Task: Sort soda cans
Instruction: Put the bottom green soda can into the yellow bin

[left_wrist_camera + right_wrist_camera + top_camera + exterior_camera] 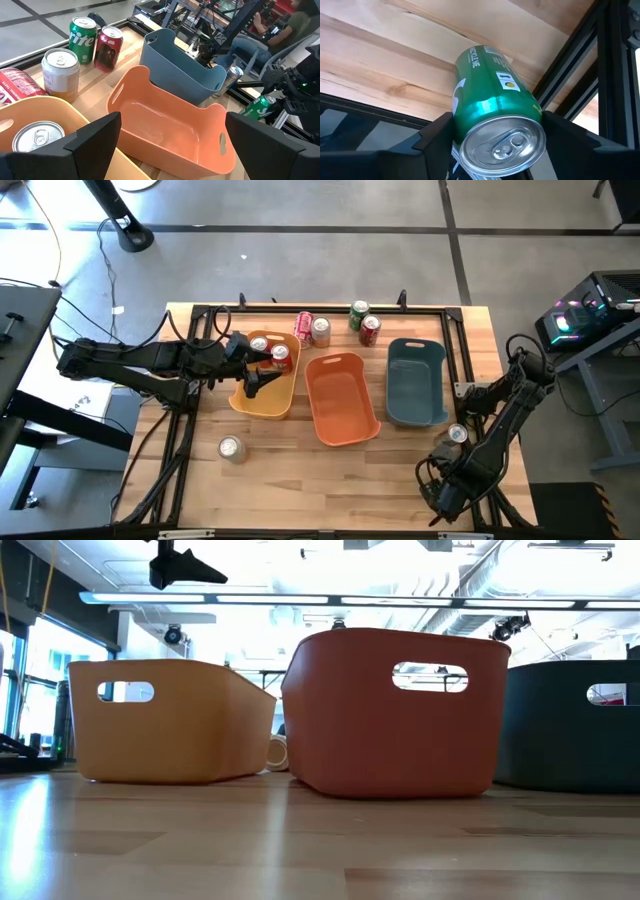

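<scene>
My right gripper [495, 132] stands at the table's near right corner, shut on a green soda can [492, 107]; in the high view the arm hides this can. My left gripper [255, 375] hovers open over the yellow bin [265, 402], which holds two cans [270, 350]. At the far edge, a pink can [303, 326] lies on its side and silver [321, 331], green [358, 314] and red [370, 330] cans stand. One silver can [231, 448] stands near left, another [457, 435] by the right arm. My right gripper pinches the green can between its two fingers, on opposite sides of the wall just below the top rim [462, 127]. The fingers come from above, pointing steeply down. The can's top faces the wrist and its bottom points at the table; whether it rests there is hidden.
The orange bin [345, 425] and the teal bin [415, 415] stand beside the yellow one at the table's middle. A black frame rail [570, 85] runs close by the held can. A person [280, 25] sits beyond the table's right side.
</scene>
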